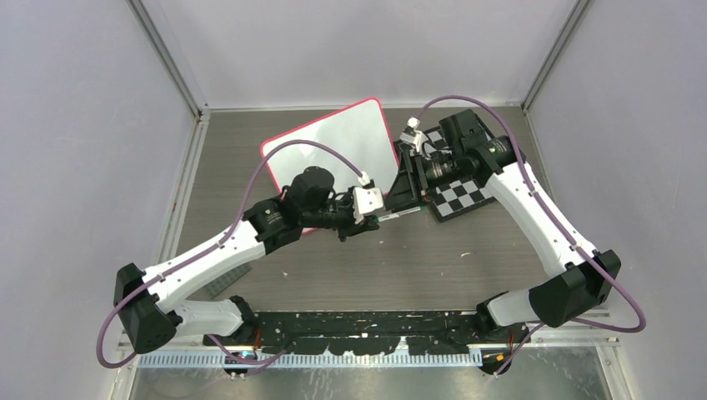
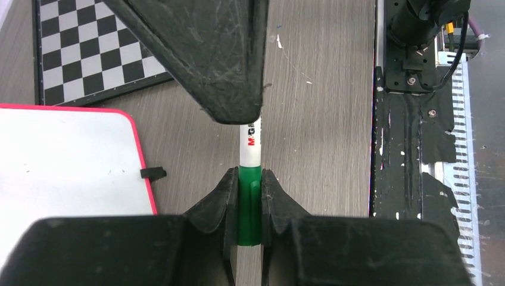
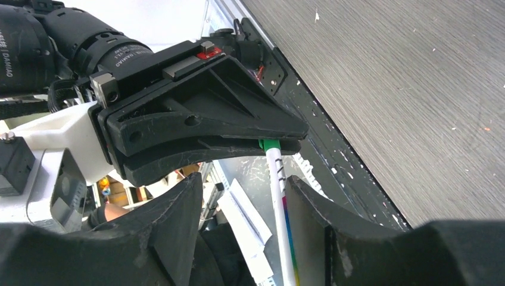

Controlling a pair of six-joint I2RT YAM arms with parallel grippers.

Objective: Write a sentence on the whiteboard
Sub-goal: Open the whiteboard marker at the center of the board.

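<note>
Pincers meet above the desk [image 1: 417, 258], just off the near right edge of the whiteboard [image 1: 333, 142], which lies flat toward the far middle of the desk with its visible face blank (the left arm hides part of it). The left pincer [image 2: 250, 179] is clamped on the green cap [image 2: 249, 208] of a white marker [image 2: 250, 143], held roughly level and pointing toward the right arm. The right pincer [image 3: 244, 185] straddles the white barrel with its fingers apart. A clear gap shows on at least one side, so it grips nothing yet. A checkered board [image 1: 458, 198] lies close beside the whiteboard's right edge; whether the two touch cannot be told.

The step in hand looks to be uncapping the marker. To do it well, the right pincer should centre on the barrel before closing, so that neither finger pushes the pen askew in the left pincer's hold. It should take the barrel a little way from the cap rather than on the seam. Once the hold is firm, the pull should run straight along the pen's axis, with the left pincer's clamp on the cap firm. A sideways tug risks twisting the pen loose or flicking it onto the desk. The grip also ought to leave the tip end free to reach the board afterwards.
</note>
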